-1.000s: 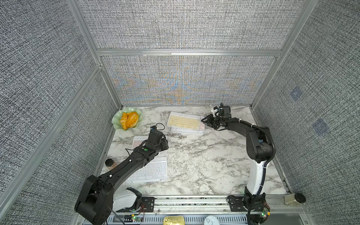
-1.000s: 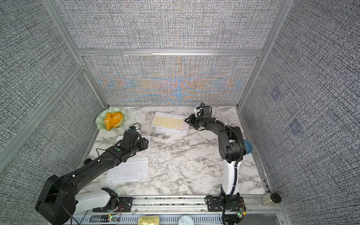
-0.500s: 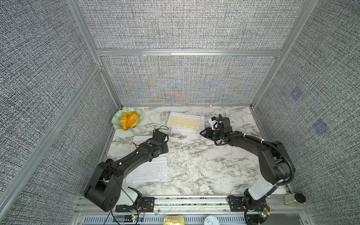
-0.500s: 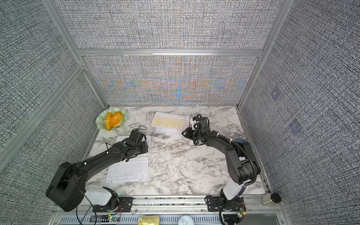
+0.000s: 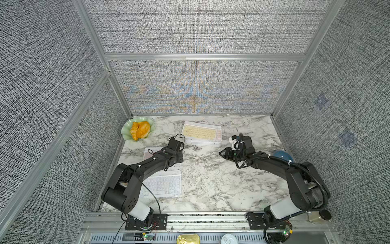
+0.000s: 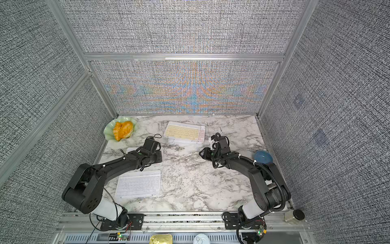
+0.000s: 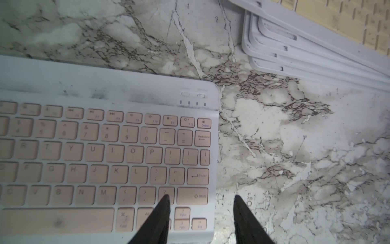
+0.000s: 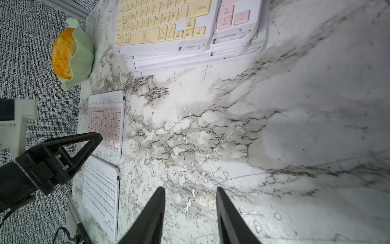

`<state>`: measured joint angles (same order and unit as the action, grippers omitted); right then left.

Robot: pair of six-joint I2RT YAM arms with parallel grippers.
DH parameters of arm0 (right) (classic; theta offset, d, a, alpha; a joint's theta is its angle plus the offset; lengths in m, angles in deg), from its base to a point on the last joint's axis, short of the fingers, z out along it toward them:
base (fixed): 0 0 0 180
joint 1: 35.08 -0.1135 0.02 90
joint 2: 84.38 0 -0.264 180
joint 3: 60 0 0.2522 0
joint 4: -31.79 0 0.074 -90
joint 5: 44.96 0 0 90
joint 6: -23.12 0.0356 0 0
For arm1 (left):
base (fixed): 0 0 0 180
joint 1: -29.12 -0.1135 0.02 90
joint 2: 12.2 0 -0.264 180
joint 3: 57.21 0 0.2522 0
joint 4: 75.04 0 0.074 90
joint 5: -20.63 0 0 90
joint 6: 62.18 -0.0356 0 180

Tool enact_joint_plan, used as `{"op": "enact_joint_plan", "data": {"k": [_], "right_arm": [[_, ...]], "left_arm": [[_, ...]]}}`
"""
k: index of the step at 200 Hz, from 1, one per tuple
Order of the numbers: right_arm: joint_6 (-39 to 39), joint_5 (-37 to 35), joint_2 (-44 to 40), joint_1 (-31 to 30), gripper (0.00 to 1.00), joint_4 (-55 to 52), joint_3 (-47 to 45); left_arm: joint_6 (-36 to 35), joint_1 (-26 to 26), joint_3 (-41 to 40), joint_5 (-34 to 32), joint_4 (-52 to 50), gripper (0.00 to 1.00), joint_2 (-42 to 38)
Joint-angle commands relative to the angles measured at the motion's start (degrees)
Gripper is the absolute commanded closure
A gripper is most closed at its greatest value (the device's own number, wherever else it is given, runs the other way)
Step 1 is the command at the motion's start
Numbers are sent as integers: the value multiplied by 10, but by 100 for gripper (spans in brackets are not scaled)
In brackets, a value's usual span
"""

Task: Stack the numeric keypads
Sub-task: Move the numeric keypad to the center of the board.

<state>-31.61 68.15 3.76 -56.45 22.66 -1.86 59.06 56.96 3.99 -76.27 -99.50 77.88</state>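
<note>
Take the bench (image 5: 211, 179) as a dial with six o'clock at the robot's rail. The white keypad (image 5: 162, 186) lies flat nearest, at about seven o'clock, its left end partly under the left arm (image 5: 147, 166). Just beyond, toward nine o'clock, the pink keypad (image 7: 105, 147) lies flat on the marble, apart from the others. In both top views the arm covers all but its far left corner.

The left tool (image 7: 201, 196) hangs over that keypad's short right edge, jaws parted and gripping nothing. One fingertip (image 7: 164, 202) is over the "?" key and its mate is over bare marble (whether either touches down I cannot tell). Near two o'clock the right tool (image 8: 190, 188) is over bare marble, jaws parted and empty. At three o'clock a blue rounded thing (image 5: 281, 155) peeps from behind the right arm (image 5: 274, 166), too hidden to name.

At twelve o'clock sits the stack (image 5: 202, 140) of keypads, slightly fanned. A yellow keypad (image 5: 200, 133) is on top and a second pink keypad (image 8: 232, 14) juts out beneath it. The lower ones show white edges and a sliver of yellow key, so their number and colours are hard to make out. Farthest, in the ten o'clock corner, a green dish (image 5: 125, 133) holds an orange pastry (image 5: 140, 130).
</note>
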Motion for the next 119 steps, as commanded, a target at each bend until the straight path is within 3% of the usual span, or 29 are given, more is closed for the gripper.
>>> {"op": "enact_joint_plan", "data": {"k": [1,73,119], "right_arm": [[3,3,-7,-1,57,9,-3],[-2,-3,-22,-1,57,-5,-11],[-7,-7,-30,-1,57,-16,-7]], "left_arm": [[-24,-4,5,23,30,50,16],[-41,-9,36,49,31,50,86],[-52,-4,42,113,30,52,121]]}}
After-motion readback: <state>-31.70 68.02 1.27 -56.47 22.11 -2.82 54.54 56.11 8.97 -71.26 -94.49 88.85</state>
